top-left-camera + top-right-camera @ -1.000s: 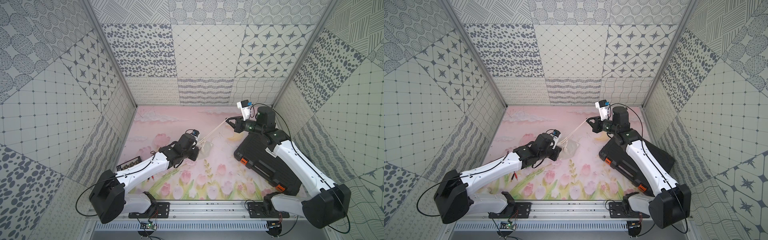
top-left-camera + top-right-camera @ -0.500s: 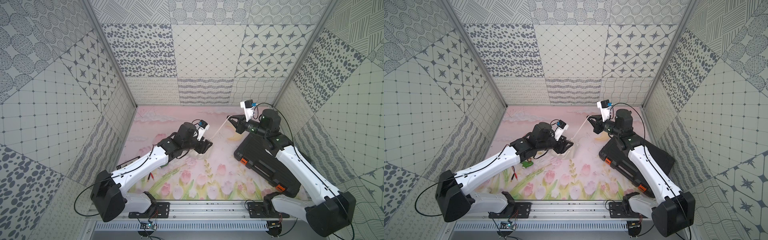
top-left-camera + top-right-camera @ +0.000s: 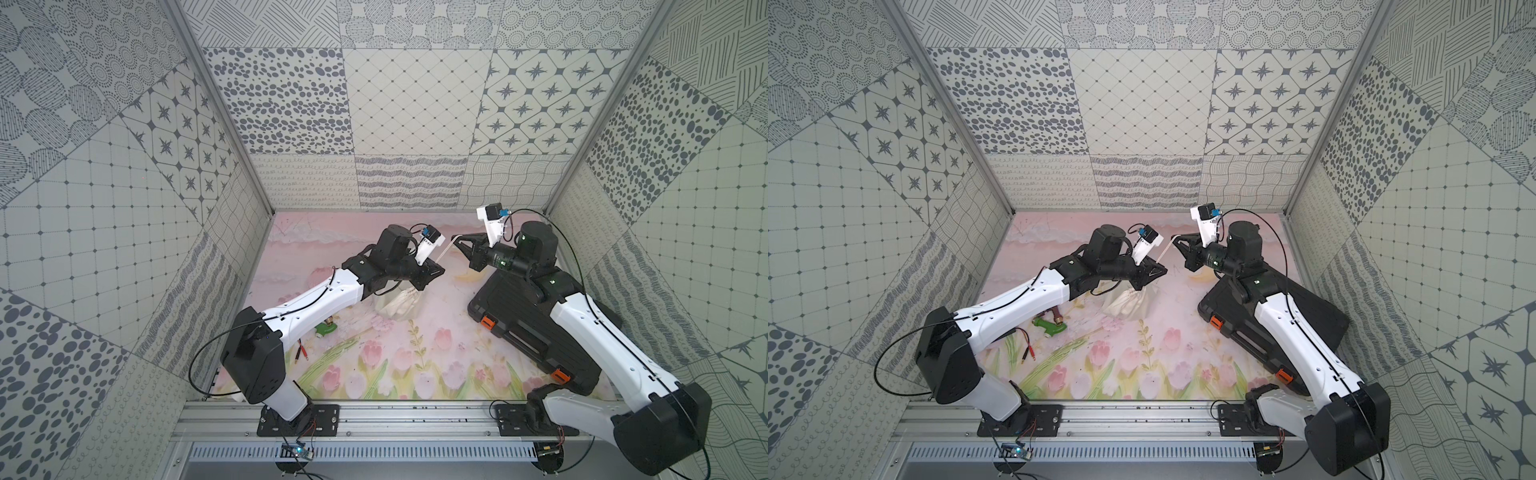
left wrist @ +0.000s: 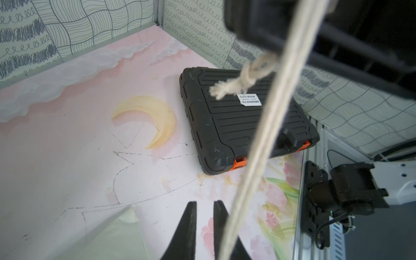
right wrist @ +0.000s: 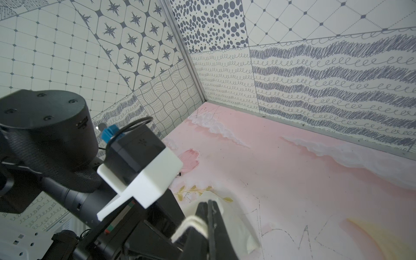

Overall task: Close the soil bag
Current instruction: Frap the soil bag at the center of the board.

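While the right gripper (image 3: 458, 240) is clamped on the cord (image 3: 446, 250) and that line runs taut down to the soil bag (image 3: 398, 306), the close looks well under way. In both top views the cloth is pleated in twd the neck. The bag sits mid-mat, directly under the left gripper (image 3: 428, 277), which hides the mouth, so whether it's fully cinched can't be told. A black case (image 3: 507, 311) lies under the right arm, well apart from the bag. A green nozzle (image 3: 1051, 326) and red-tipped leads (image 3: 1032, 353) lie by the left arm, not involved.

Left wrist view: the left gripper (image 4: 204, 225) is all but closed, w/ a thin slit btwn its fingers (image 4: 189, 234). Only mat shows thru it, so nothing is held. The cord (image 4: 258, 157) passes beside one finger, outside the slit, up to the right gripper, and its frayed knot (image 4: 243, 78) dangles there. A corner of bag cloth (image 4: 117, 234) is just beside the fingers.

Right wrist view: the right gripper (image 5: 208, 203) has its jaws pressed together w/ the doubled cord (image 5: 191, 224) pinched in them. The bag (image 5: 240, 229) is below.

Prob. left to do: a last bit of pull if any gap remains at the mouth, then release.

Surface: a flat pink painted mat (image 3: 316, 245) w/ clouds, a yellow moon, tulips along the near edge and pencil scribbles. Room: walls (image 3: 411, 104) of patchwork grey-on-cream patterned panels, and an alu rail (image 3: 415, 419) at the front carrying both arm bases.
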Action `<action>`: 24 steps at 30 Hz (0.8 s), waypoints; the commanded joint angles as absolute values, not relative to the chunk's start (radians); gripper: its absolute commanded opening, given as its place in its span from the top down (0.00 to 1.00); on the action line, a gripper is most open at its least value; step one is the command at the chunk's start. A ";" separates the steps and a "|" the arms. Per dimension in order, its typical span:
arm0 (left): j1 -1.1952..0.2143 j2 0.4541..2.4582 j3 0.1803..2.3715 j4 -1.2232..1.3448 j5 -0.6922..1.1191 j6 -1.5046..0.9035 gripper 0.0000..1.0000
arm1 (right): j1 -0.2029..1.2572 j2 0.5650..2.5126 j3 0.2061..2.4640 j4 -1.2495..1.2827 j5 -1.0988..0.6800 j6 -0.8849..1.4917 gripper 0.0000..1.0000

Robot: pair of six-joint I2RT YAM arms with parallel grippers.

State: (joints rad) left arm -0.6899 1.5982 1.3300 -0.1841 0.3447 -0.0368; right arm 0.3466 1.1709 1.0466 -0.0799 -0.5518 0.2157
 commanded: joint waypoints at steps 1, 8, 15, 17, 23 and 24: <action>-0.686 1.594 1.312 -0.163 0.411 -0.005 0.94 | 0.350 1.149 1.035 -0.038 -0.532 0.195 1.00; -0.685 1.567 1.236 -0.258 0.383 0.026 1.00 | 0.347 1.143 1.041 -0.040 -0.504 0.190 1.00; -0.687 1.542 1.169 -0.411 0.359 0.058 1.00 | 0.328 1.143 1.078 -0.052 -0.488 0.183 1.00; -0.688 1.541 1.161 -0.436 0.353 0.058 1.00 | 0.325 1.146 1.087 -0.052 -0.484 0.183 1.00; -0.710 1.560 1.112 -0.537 0.275 0.047 1.00 | 0.294 1.146 1.134 -0.057 -0.452 0.197 1.00; -0.719 1.567 1.105 -0.556 0.247 0.041 1.00 | 0.280 1.147 1.145 -0.057 -0.443 0.204 1.00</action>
